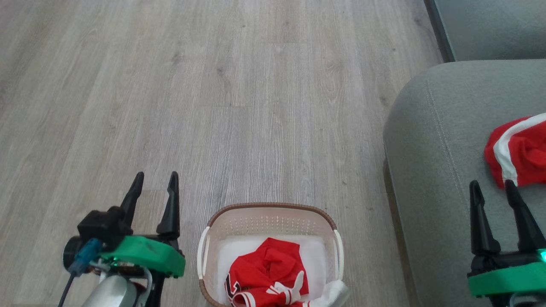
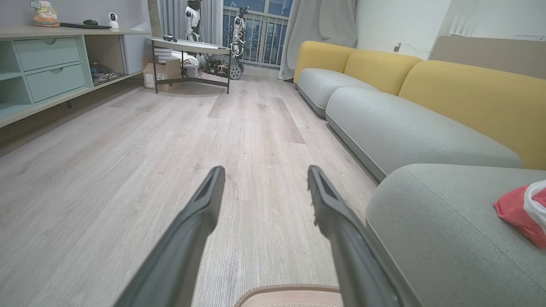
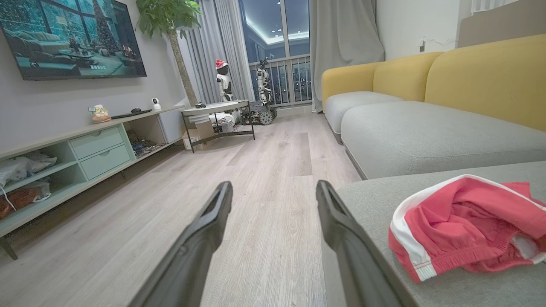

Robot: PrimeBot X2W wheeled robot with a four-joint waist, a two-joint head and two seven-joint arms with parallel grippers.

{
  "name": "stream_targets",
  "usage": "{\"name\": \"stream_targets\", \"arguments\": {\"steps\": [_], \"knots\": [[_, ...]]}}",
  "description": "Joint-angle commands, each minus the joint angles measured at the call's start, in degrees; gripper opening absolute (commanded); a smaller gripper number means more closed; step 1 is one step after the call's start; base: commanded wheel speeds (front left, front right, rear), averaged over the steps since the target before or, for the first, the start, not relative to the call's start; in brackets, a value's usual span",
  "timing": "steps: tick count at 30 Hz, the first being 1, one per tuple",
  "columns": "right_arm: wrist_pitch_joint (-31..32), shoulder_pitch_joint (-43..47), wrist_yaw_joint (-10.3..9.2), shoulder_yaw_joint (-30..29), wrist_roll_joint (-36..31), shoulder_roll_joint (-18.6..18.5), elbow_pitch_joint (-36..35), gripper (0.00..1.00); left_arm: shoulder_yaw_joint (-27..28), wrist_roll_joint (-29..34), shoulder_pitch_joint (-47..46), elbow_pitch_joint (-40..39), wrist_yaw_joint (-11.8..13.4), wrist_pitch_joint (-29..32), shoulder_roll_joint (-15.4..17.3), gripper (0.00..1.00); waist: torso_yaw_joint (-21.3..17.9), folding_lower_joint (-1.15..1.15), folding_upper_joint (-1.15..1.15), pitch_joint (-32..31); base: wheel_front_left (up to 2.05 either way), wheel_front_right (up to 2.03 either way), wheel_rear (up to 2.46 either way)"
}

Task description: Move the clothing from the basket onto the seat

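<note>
The floor point(image 1: 256, 106) is pale grey wood-look planks. In the wrist views the room is a living room: a long sofa with yellow backrests point(image 2: 469, 94), a low cabinet point(image 3: 98, 149) with pale green drawers under a wall screen point(image 3: 72, 38), a round table point(image 3: 215, 108) and grey curtains point(image 3: 341, 47) at a balcony window.

The basket point(image 1: 273, 207) stands on the floor near the robot, and its rounded far end points away from the robot. The bottom edge of the head view cuts it, so its long axis cannot be told. The clothing point(image 1: 264, 264) lies crumpled inside it on a white sheet point(image 1: 315, 256). One red garment point(image 1: 520, 149) already lies on the seat point(image 1: 431, 170). Its white band runs diagonally, and in the right wrist view it spreads wide from left to right.

The left gripper point(image 1: 156, 175) hovers over the floor just to the left of the basket, with its fingers spread apart and nothing held. The basket rim shows low between its fingers in the left wrist view. The right gripper point(image 1: 491, 183) is above the seat, also spread wide and empty. The red garment lies just beyond its fingertips and to the right of them, apart from them.
</note>
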Motion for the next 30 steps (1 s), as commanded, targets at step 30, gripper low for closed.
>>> {"name": "stream_targets", "arguments": {"steps": [30], "knots": [[-1.1, -14.8, -0.02, 2.8, -0.5, -1.2, -2.6, 1.00, -0.9, 1.6, -16.6, 7.4, -5.0, 3.7, -2.5, 1.00, -6.5, 0.00, 0.00, 20.5, 0.00, 0.00, 0.00]]}}
